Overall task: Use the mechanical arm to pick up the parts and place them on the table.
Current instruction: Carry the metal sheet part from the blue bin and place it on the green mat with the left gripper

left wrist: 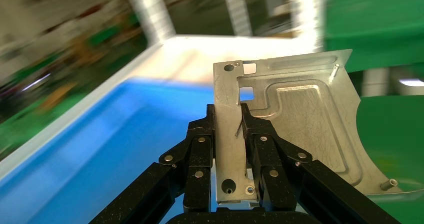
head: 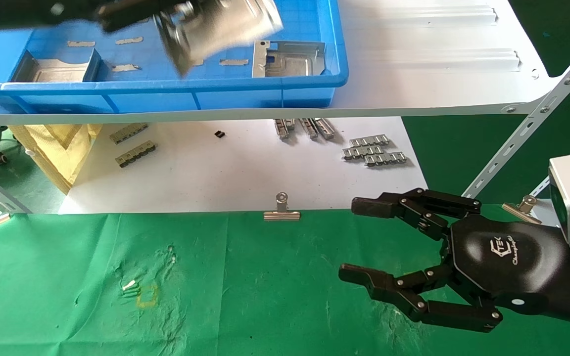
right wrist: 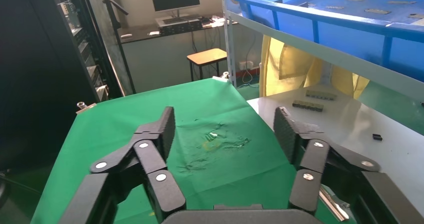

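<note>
Your left gripper [head: 166, 15] is up at the far left, above the blue bin [head: 265, 84] on the white shelf board [head: 438, 74]. Its fingers [left wrist: 200, 154] are clamped on the bent flange of one silver part [left wrist: 300, 119], which hangs tilted in the air over the bin, clear of its floor. You can see two more parts in the bin: one at the left end [head: 57, 69] and one near the right end [head: 290, 59]. Small grey strips [head: 374, 151] lie on the white lower board beyond the table. Your right gripper [head: 364, 237] hovers over the near right of the green table [head: 67, 277] with its fingers [right wrist: 160, 129] spread wide and nothing between them. A silver binder clip [head: 281, 210] sits on the table's far edge
</note>
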Robot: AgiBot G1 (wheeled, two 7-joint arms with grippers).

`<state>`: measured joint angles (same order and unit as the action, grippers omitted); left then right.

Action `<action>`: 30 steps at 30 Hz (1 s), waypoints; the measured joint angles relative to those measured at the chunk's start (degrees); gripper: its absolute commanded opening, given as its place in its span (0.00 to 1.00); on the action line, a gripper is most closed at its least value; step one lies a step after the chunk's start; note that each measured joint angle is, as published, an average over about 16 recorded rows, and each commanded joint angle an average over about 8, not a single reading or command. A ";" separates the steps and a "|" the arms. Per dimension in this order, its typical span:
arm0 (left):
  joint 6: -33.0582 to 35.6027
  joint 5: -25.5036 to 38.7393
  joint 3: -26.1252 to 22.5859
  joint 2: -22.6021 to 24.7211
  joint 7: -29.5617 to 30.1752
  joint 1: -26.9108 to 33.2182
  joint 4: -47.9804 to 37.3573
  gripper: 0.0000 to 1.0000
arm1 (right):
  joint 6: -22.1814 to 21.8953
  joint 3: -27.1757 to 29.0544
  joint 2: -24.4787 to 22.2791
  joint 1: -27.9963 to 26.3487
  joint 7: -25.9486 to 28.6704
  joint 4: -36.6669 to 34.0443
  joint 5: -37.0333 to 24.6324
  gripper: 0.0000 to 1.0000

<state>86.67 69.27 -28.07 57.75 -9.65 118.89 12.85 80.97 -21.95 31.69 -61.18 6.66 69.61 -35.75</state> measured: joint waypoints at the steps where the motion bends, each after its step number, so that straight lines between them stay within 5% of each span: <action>1: 1.29 -0.81 -0.18 -0.63 -0.23 -0.58 1.37 0.00 | 0.00 0.00 0.00 0.00 0.00 0.00 0.00 1.00; 16: 4.71 -11.64 -12.91 -15.10 -4.43 -12.60 28.97 0.00 | 0.00 0.00 0.00 0.00 0.00 0.00 0.00 1.00; 30: 4.03 -0.60 -27.44 -14.91 -20.16 -14.63 22.58 0.00 | 0.00 0.00 0.00 0.00 0.00 0.00 0.00 1.00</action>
<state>90.70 68.66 -55.51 42.84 -29.80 104.26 35.43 80.97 -21.95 31.69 -61.19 6.66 69.61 -35.75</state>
